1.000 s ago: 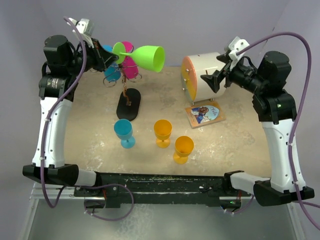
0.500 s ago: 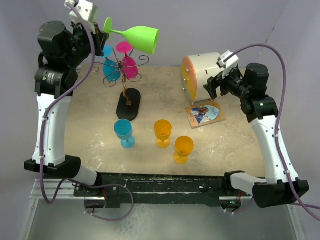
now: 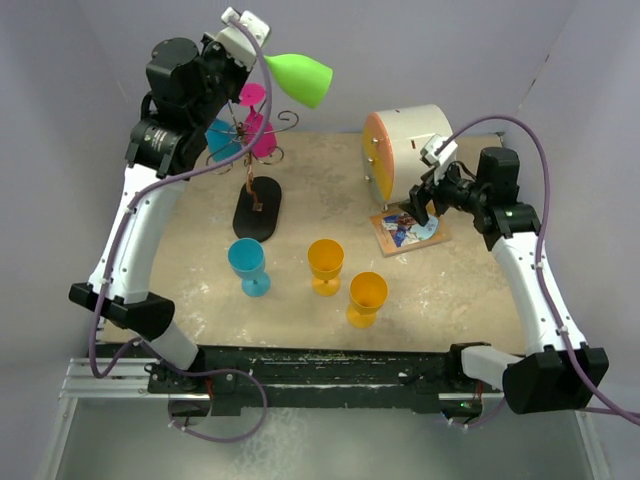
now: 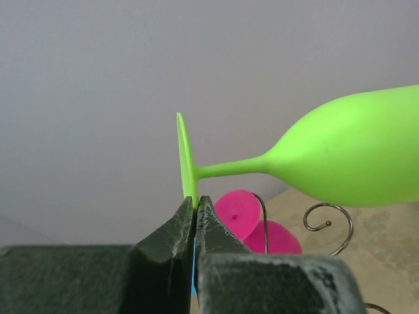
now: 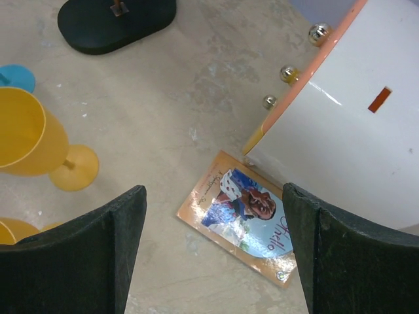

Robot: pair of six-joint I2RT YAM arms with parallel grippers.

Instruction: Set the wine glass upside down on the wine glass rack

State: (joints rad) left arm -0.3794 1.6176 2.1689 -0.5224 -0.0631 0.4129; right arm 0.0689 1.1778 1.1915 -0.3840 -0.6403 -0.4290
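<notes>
- Green glass (image 3: 300,78) sat at upper centre of the top view, stem level, above the rack (image 3: 258,208).
- Left gripper (image 4: 195,208) was clamped on the foot's edge. The grip looked thin, so the best plan was to tip the bowl down slowly and feed the stem into a free curl (image 4: 328,205).
- Right gripper (image 5: 213,216) was apart, idle at right.

Soft, even light; shadows on the worktop (image 3: 450,290) are faint. The glossy card (image 5: 245,216) shows white glare. The left end effector (image 4: 196,208) and right end effector (image 5: 214,191) look dark, slightly blurred.
</notes>
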